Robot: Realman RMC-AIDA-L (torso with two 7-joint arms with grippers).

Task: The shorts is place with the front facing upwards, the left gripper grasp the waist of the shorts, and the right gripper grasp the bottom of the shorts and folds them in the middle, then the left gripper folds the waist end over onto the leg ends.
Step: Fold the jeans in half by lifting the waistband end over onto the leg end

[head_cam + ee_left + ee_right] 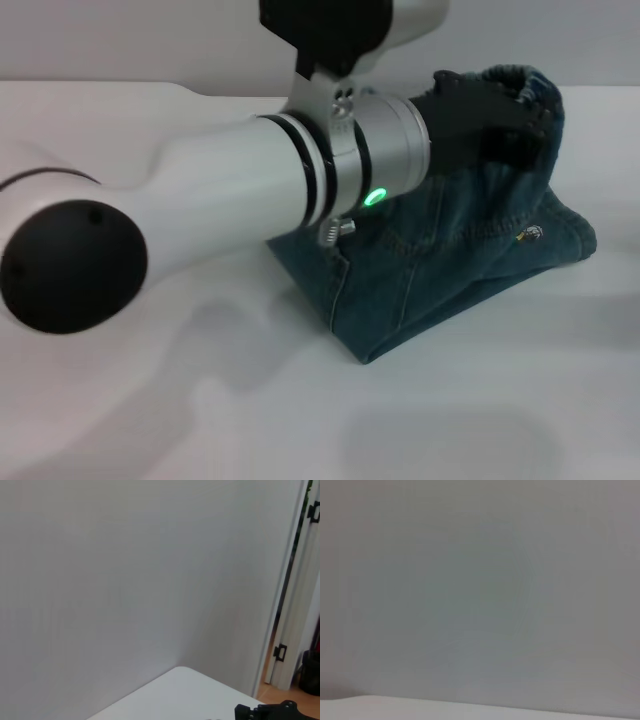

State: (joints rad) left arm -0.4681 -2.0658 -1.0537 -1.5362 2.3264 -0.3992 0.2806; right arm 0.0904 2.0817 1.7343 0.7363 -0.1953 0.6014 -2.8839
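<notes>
While the left arm reaches across the white table (480, 420), the left gripper (500, 105) is clamped on the waist of the shorts (515, 78), holding that gathered band lifted above the rest of the denim. The shorts (450, 270) lie already folded lengthwise, draped down from the gripper toward the table, with a folded corner pointing at the near edge and a small print (528, 236) below the gripper. The right gripper does not show; its wrist camera faces a blank wall (480, 590).
</notes>
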